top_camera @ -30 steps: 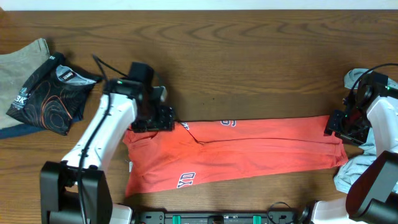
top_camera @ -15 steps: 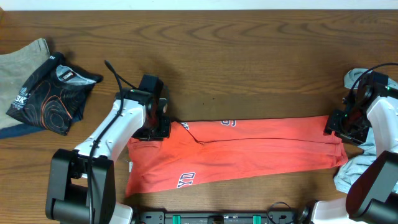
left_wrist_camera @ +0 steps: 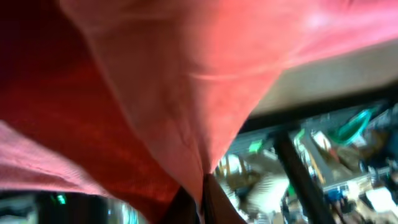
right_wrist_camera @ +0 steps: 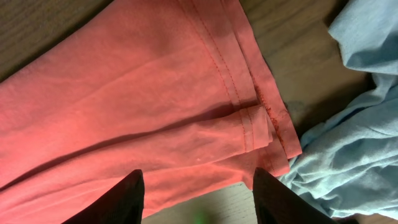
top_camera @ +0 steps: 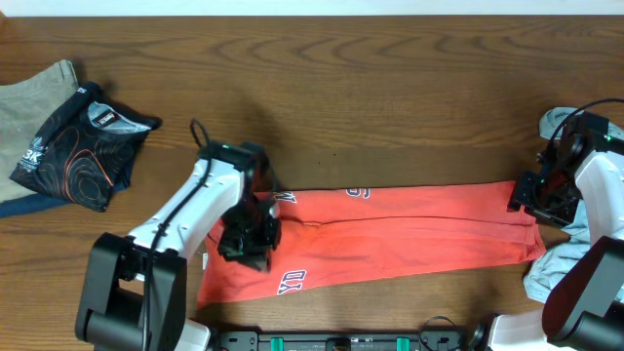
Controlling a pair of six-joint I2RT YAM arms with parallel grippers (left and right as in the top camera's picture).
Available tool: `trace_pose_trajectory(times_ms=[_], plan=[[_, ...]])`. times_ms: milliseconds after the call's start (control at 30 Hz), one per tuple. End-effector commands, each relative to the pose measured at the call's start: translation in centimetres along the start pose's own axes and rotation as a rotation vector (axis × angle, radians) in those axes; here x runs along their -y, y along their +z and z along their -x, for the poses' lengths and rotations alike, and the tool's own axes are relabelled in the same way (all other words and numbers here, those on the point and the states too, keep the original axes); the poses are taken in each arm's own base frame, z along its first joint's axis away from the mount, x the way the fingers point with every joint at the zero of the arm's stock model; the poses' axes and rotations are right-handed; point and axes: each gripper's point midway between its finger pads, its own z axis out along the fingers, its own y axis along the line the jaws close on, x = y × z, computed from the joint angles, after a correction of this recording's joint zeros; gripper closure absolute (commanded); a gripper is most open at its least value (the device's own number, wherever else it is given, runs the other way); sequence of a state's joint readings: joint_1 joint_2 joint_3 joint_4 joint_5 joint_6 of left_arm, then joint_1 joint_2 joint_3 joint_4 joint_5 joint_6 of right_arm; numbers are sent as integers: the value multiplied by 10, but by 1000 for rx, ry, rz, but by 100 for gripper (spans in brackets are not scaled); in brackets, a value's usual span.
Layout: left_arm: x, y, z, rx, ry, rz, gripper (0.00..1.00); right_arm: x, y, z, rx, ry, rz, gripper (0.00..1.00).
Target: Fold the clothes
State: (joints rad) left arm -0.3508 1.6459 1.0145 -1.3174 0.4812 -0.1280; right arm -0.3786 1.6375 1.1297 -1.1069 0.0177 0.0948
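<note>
Wooden table (top_camera: pixel 390 97), coral tee (top_camera: pixel 419 234) within grip of left tool (top_camera: pixel 250 246)

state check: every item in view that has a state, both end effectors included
coral-red tee, folded into a long strip across the table, left end pinched
left end effector, shut on the coral-red tee
right end effector, open, over the tee's right hem
light blue tee, crumpled, beside the red hem
black printed garment, bundled, partly on the beige cloth
beige cloth, lying at far left, partly out of frame
</note>
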Motion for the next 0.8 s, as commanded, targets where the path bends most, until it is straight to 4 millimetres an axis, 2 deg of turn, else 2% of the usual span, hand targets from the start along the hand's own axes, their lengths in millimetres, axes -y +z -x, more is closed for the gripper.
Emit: trace_pose_trajectory(times_ms=[0, 67, 267, 400, 500, 633, 767], plan=[[9, 3, -12, -55, 23, -29, 94, 4, -2, 0, 7, 19, 5, 46], [9, 4, -13, -57, 29, -18, 94, 4, -2, 0, 6, 19, 5, 46], [-7, 3, 10, 39, 54, 83, 94, 4, -2, 0, 5, 19, 5, 46], [-3, 2, 29, 116, 33, 66, 94, 4, -2, -1, 4, 19, 5, 46], [18, 2, 28, 106, 47, -48, 94, 4, -2, -1, 4, 19, 4, 46], [51, -1, 9, 14, 40, -247, 94, 5, -2, 0, 5, 19, 2, 46], [93, -12, -12, -57, 149, -475, 94, 5, -2, 0, 8, 19, -2, 45]])
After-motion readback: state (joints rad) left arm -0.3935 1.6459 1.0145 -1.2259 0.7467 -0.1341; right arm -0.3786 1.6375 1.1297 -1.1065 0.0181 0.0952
